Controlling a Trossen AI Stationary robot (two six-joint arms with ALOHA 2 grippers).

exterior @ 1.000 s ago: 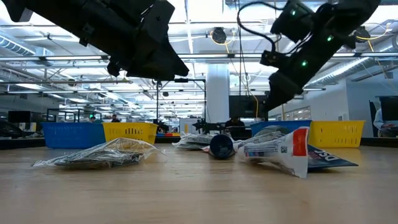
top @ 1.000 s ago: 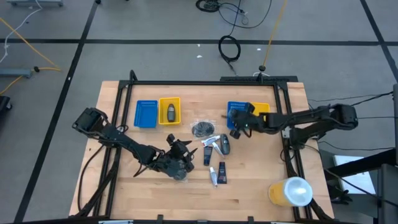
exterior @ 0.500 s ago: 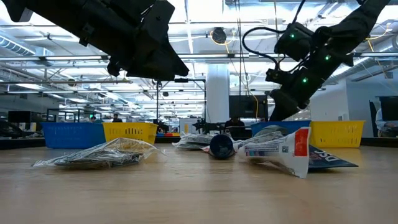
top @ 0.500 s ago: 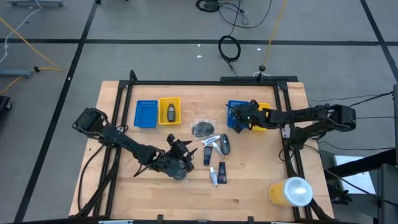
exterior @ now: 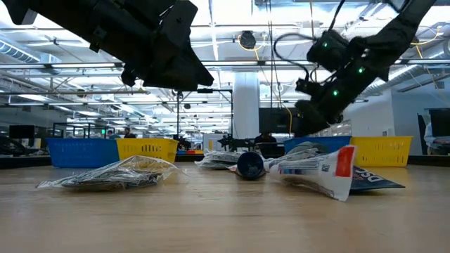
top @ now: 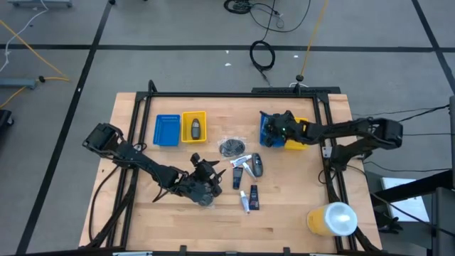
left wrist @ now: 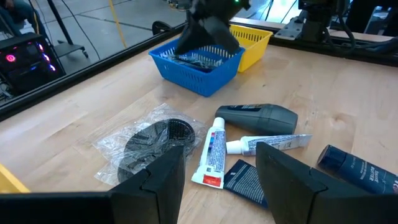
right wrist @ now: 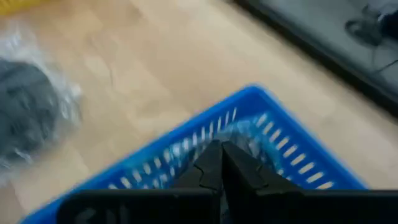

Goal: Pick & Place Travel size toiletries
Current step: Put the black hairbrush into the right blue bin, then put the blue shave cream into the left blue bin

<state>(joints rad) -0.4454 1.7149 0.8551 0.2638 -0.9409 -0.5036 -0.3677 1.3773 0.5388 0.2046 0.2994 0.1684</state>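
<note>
Over the right-hand blue slatted plastic tray point(top: 269, 130), the right gripper point(top: 279, 128) hangs with its two dark fingers point(right wrist: 219, 167) pressed together, nothing visible between them. Inside that tray lies something clear-wrapped point(right wrist: 245, 138), seen through the slats in the right wrist view. Touching the blue tray on its far side from the table's middle is a yellow plastic tray point(top: 300, 132), and the right arm reaches in across it.

Near the front of the wooden table point(top: 298, 192), the left gripper point(top: 202, 186) hangs high over a crumpled clear wrapper with a dark piece inside point(exterior: 105, 176); its fingers point(left wrist: 161, 180) stand apart, and they do not grip that wrapper.

Between the two grippers, the remaining toiletries are scattered on the bare wood. A round grey disc in clear wrap point(top: 231, 147) lies closest to the trays. Just beside it is a dark grey oval piece point(left wrist: 258, 117), and next to that two small white tubes, one with a red cap end point(left wrist: 210, 155) and one silvery point(left wrist: 264, 144). Further toward the front edge lies a dark blue tube point(left wrist: 357, 168), with a flat dark blue sachet point(left wrist: 242, 180) near it.

On the left side of the table stand another blue tray point(top: 167, 130) and another yellow tray point(top: 194, 126), side by side and touching; the yellow one holds a dark oval piece point(top: 194, 129).

At the table's front right corner stands a big yellow cylinder with a white top point(top: 331, 219), well apart from everything else.
</note>
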